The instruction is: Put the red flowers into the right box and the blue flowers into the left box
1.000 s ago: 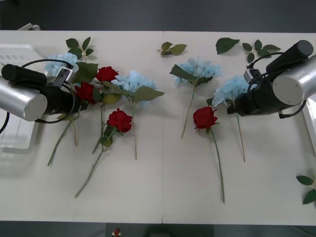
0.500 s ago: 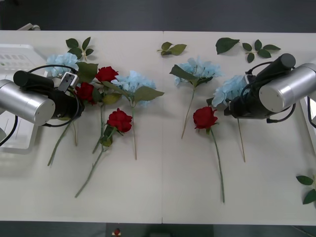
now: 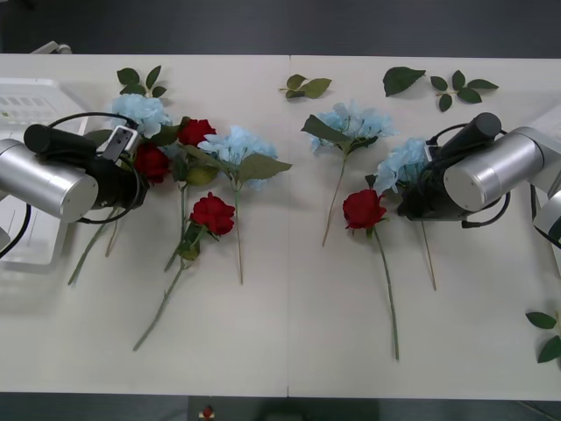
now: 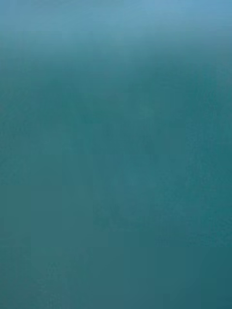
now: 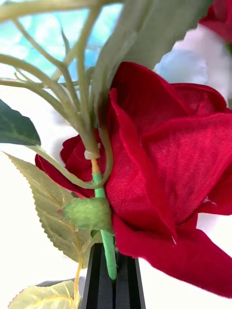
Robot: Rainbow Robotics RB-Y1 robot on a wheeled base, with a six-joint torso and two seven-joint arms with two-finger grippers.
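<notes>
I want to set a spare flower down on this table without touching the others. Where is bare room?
Free: the table strip nearest the robot, below the stem ends, and the middle lane between the left cluster of red flowers and the blue flowers. Crowded: around the left gripper.

— How many red flowers (image 3: 213, 213) lie on the counter (image 3: 289, 316)?
— Four. Blue flowers (image 3: 352, 121) also number four.
— Loose leaf sprigs (image 3: 306, 86)?
— Four, plus one white left box (image 3: 19, 254).
</notes>
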